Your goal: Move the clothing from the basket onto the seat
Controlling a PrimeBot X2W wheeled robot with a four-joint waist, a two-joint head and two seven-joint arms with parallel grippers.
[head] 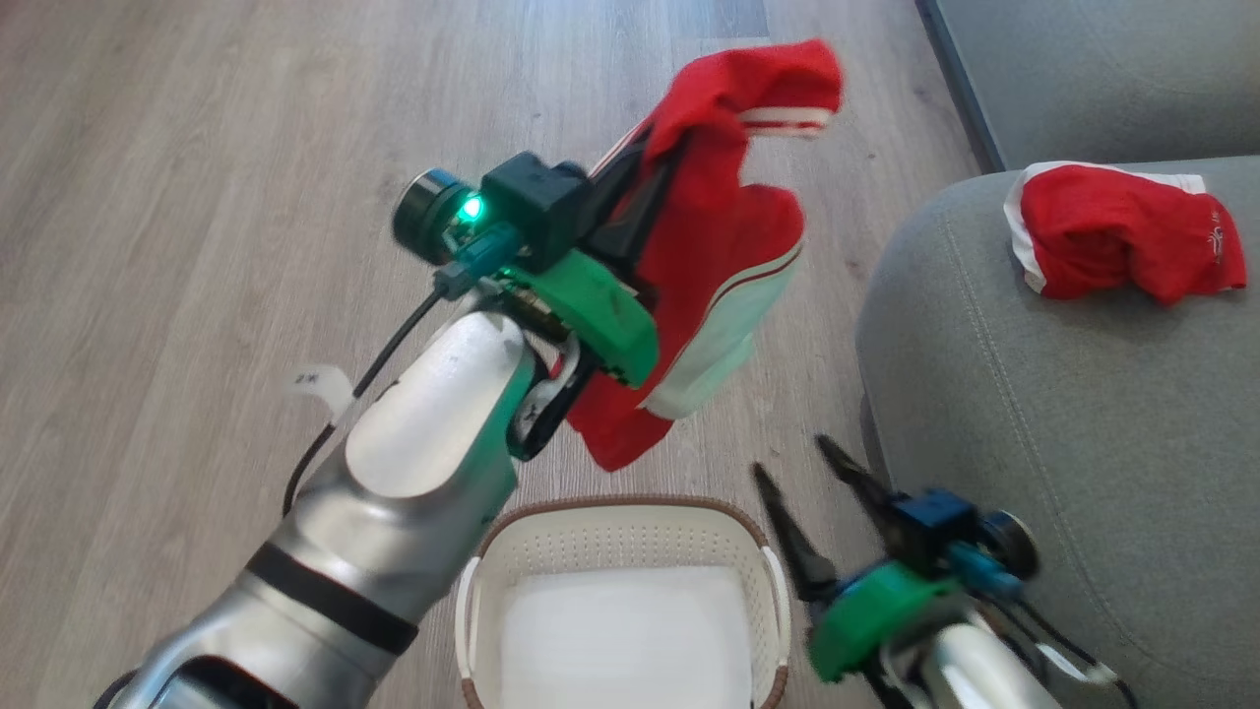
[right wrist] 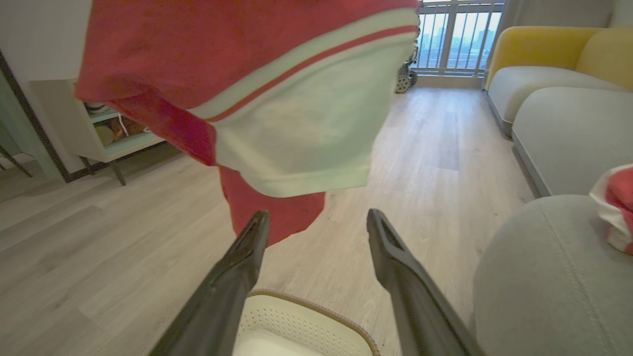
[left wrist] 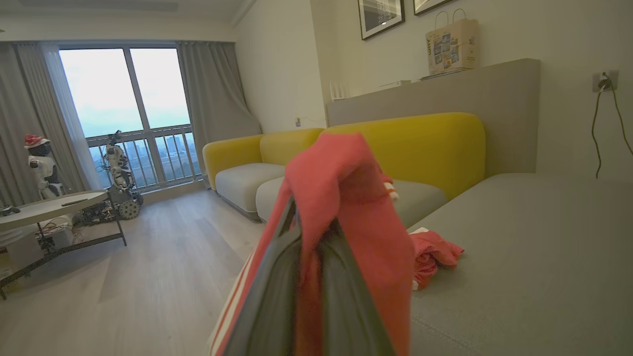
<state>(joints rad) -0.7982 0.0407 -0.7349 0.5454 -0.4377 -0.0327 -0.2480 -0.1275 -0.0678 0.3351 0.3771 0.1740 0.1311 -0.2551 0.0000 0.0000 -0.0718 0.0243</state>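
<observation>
Holding a red garment (head: 724, 246) aloft, the left gripper (head: 638, 202) has its fingers pinched close together on the fabric, which is bunched over the tips and drapes down in a long fold with a white panel. The piece hangs in the air over the wood floor (head: 197, 197), just past the far rim of the basket (head: 630, 504) and still short of the seat (head: 1034, 414). A second red garment (head: 1112, 241) already lies crumpled on the seat, near its rounded front edge. The part of the basket in view shows only its white bottom, so this is probably the last piece to carry across.

The right gripper (head: 790, 461) sits between the basket and the seat's edge, its fingers spread wide and holding nothing, pointing up toward the hanging hem.

Several things could spoil the drop. Opening before the garment is over the cushion would put it on the floor or back in the basket. Because the cloth is wrapped over the left fingers and not merely nipped between them, it may stay hooked on a tip after they part. The dangling tail could also brush and catch on the right fingers below it during the swing across. A release at the cushion's rounded edge risks the fabric sliding off.
</observation>
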